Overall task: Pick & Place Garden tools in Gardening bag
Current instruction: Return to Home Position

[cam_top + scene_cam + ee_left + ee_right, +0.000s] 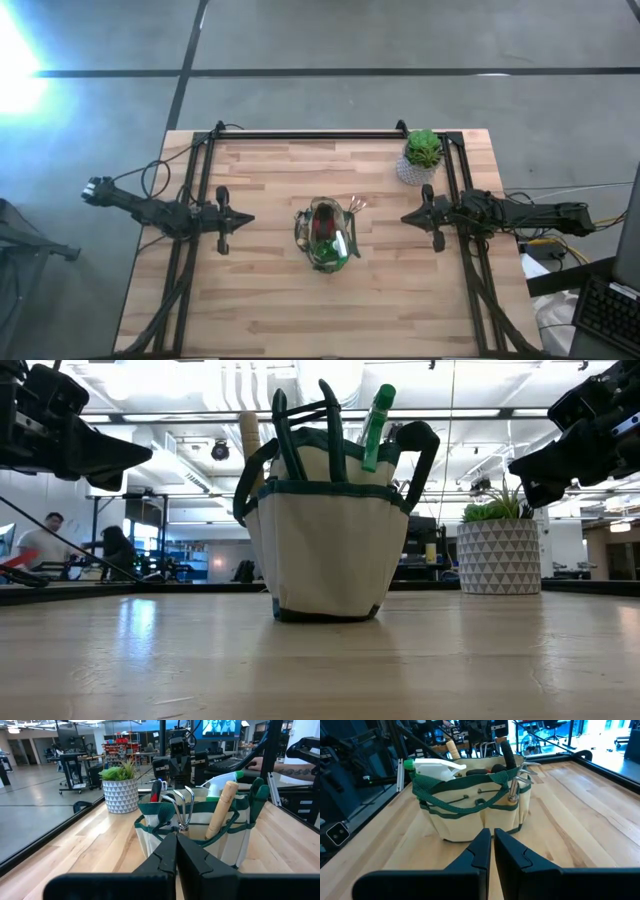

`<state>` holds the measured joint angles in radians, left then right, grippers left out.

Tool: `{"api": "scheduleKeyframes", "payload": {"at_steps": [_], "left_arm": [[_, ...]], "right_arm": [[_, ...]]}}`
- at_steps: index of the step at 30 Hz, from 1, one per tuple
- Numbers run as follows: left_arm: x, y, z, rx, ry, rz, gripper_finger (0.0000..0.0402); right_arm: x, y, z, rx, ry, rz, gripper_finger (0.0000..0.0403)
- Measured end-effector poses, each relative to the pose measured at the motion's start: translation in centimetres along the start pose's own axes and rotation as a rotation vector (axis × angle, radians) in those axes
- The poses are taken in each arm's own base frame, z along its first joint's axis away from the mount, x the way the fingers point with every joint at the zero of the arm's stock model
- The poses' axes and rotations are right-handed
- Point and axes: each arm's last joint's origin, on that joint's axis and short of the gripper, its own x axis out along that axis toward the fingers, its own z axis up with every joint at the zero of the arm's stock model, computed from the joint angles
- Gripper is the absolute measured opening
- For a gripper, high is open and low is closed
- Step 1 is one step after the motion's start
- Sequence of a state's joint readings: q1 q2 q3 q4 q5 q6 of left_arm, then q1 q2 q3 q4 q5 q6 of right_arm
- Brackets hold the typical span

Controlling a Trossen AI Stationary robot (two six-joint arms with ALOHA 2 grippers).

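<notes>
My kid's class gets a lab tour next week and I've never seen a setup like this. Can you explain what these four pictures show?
It is a robot with two dark arms working at a wooden table. One picture looks straight down from above. One looks level across the tabletop. The other two come from small cameras on each arm's wrist, looking past that arm's own fingers.

In the middle stands a fabric bag with garden tools poking out of it: a wooden handle, a metal fork, and a green spray bottle. A potted plant sits near the table's far right corner.

The left hand and the right hand hover on either side of the bag, both shut and holding nothing. No tool lies loose on the table.
</notes>
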<state>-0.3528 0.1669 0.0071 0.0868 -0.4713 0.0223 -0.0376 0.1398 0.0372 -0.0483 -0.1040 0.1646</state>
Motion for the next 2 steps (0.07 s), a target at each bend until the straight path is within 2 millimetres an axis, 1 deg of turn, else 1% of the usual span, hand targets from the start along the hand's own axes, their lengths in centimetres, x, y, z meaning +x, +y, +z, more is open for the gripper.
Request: {"api": "scheduleKeyframes", "payload": {"at_steps": [2], "left_arm": [[0.0,0.0,0.0,0.0,0.0,0.0,0.0012]], "right_arm": [[0.0,0.0,0.0,0.0,0.0,0.0,0.0018]]}}
